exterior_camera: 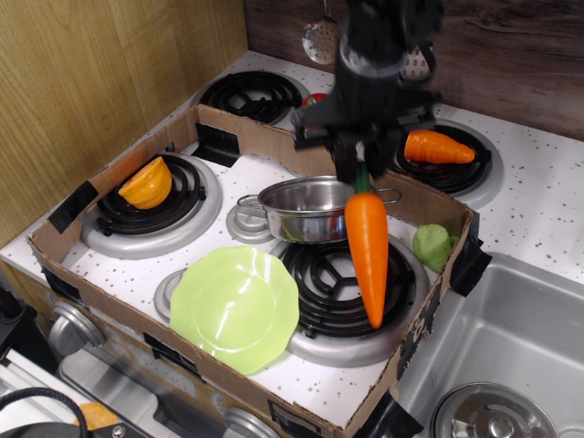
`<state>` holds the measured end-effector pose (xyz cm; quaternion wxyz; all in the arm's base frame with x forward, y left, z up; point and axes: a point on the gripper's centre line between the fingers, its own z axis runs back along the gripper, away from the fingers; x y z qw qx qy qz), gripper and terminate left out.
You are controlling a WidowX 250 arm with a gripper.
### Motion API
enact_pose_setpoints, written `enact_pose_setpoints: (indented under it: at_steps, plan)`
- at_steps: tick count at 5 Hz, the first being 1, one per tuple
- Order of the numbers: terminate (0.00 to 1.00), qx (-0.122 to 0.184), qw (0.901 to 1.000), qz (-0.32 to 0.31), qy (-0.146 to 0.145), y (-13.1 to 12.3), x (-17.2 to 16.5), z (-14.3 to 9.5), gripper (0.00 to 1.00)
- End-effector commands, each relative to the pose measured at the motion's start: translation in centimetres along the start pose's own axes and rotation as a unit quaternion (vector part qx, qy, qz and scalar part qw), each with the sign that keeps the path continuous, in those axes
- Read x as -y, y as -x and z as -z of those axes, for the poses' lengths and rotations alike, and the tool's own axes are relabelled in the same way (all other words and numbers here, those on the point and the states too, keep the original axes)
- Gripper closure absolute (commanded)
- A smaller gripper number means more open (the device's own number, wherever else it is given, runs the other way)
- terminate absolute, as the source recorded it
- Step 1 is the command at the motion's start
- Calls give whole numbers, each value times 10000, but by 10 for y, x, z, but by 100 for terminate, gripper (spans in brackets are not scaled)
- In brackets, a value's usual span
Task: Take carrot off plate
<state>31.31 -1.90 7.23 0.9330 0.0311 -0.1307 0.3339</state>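
My gripper (pixel 363 169) is shut on the green stem cap of the long orange carrot (pixel 369 252). The carrot hangs point down in the air over the front right burner (pixel 342 287), just right of the steel pot (pixel 310 208). The lime-green plate (pixel 235 306) with the wavy rim lies bare at the front of the stove, to the left of the carrot and apart from it.
A cardboard wall (pixel 119 160) boxes in the front burners. Inside it are an orange cup (pixel 148 183) on the left burner and a green toy (pixel 432 245) at the right. A stubby orange carrot (pixel 438 147) lies on the back right burner. A sink (pixel 497 365) is at right.
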Motion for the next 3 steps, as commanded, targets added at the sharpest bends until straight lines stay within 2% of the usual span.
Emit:
enact_pose_setpoints:
  at_steps: [1, 2, 3]
  plan:
    - [0, 629, 9893, 1254, 408, 18, 6, -16, 100]
    - [0, 875, 9875, 1270, 328, 20, 14, -31, 0]
    - [100, 938, 9842, 1480, 255, 21, 27, -52, 0]
